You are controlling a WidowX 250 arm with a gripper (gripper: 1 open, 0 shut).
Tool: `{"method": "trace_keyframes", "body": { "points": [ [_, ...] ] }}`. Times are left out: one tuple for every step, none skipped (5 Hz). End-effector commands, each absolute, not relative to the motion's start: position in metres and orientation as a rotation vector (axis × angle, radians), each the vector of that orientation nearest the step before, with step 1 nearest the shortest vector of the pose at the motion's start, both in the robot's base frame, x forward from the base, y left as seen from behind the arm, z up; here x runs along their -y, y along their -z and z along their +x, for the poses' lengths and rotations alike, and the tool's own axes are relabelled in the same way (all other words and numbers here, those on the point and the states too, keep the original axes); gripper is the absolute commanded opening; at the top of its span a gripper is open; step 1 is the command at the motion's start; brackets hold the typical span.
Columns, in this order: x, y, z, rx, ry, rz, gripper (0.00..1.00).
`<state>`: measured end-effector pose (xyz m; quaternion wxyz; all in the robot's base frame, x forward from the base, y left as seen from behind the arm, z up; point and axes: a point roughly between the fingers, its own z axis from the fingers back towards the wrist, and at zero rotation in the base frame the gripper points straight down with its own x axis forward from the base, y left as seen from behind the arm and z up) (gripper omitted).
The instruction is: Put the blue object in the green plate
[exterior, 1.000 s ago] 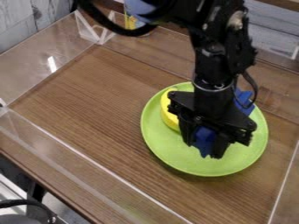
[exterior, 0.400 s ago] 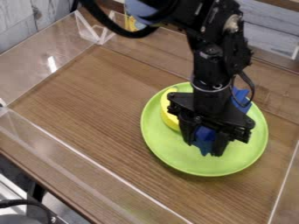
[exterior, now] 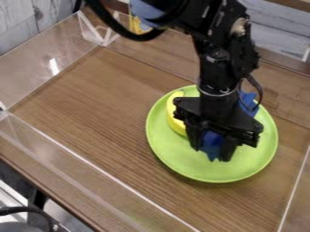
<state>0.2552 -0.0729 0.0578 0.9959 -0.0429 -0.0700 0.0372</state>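
Note:
The green plate (exterior: 166, 150) lies on the wooden table at the right of the camera view. My gripper (exterior: 218, 150) points straight down over the plate's middle, its black fingers (exterior: 201, 138) low over the plate's surface. Between them sits the blue object (exterior: 217, 144), and the fingers are shut on its sides. Only a narrow strip of the blue shows; whether it touches the plate I cannot tell. The arm hides the plate's far middle.
A yellow banana (exterior: 179, 122) lies on the plate's left part, right beside the gripper. Clear plastic walls (exterior: 49, 63) fence the wooden table (exterior: 97, 100) on the left, front and back. Bare wood spreads left of the plate.

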Motion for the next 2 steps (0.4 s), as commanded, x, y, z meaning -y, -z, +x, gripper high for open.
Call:
{"method": "trace_keyframes", "body": {
  "points": [
    [0.0717,-0.0635,0.2607,0.171,-0.094,-0.096,1.00],
    [0.0723,-0.0607,0.2618,0.174,-0.103,-0.101,0.00]
  ]
}}
